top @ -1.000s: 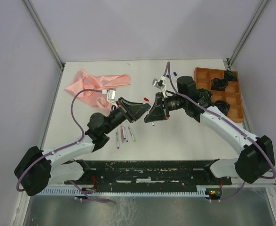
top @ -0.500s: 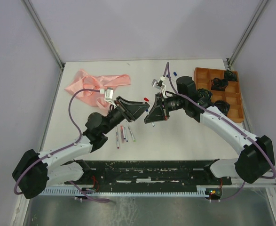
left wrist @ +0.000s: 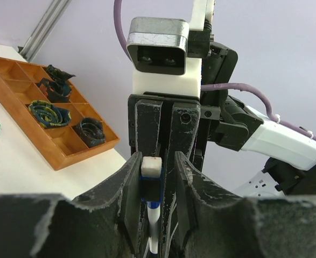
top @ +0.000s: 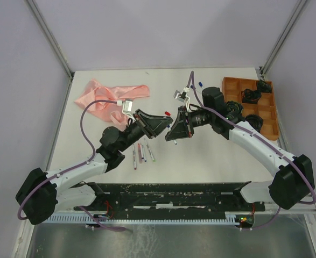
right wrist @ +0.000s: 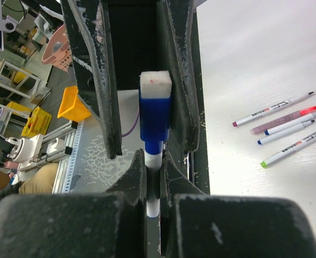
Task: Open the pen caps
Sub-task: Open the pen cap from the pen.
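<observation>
Above the mid-tabletop (top: 201,156), the right gripper (right wrist: 153,177) pinches a pen (right wrist: 153,153) whose blue cap (right wrist: 155,115) is not yet off, the left gripper (left wrist: 159,161) standing narrowly open around it, while several pens (right wrist: 279,121) lying near-left look already uncapped.
</observation>
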Robot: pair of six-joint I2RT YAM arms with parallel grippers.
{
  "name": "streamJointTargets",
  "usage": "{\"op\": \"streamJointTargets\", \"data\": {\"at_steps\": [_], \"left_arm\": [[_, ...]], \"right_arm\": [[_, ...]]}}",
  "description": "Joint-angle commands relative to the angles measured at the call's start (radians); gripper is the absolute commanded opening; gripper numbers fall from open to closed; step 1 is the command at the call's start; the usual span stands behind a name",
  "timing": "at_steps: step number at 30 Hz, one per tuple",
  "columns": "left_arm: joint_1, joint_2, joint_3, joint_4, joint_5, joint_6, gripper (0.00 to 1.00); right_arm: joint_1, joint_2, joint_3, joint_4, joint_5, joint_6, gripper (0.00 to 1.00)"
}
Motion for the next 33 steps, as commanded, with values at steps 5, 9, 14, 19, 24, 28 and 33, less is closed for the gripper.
{"op": "streamJointTargets", "data": {"at_steps": [5, 9, 14, 19, 24, 28, 33], "left_arm": [[-0.002, 0.010, 0.053, 0.011, 0.032, 0.041, 0.35], [-0.001, 0.010, 0.059, 0.001, 0.035, 0.049, 0.28], [0.011, 0.003, 0.094, -0.042, 0.033, 0.075, 0.03], [0.085, -0.013, 0.174, -0.102, 0.001, 0.128, 0.03], [0.203, 0.016, 0.290, -0.094, -0.033, 0.133, 0.03], [0.279, 0.057, 0.396, -0.064, -0.056, 0.136, 0.03], [0.326, 0.075, 0.442, -0.032, -0.088, 0.141, 0.03]], "right_arm": [[0.004, -0.002, 0.043, 0.010, -0.014, -0.014, 0.00], [0.005, -0.003, 0.044, 0.006, -0.014, -0.017, 0.00], [0.005, -0.001, 0.043, 0.007, -0.016, -0.019, 0.00], [0.006, 0.004, 0.040, 0.012, -0.020, -0.018, 0.00], [0.018, 0.025, 0.037, 0.014, -0.021, -0.020, 0.00], [0.031, 0.053, 0.038, 0.016, -0.025, -0.016, 0.00], [0.032, 0.069, 0.039, 0.017, -0.025, -0.011, 0.00]]}}
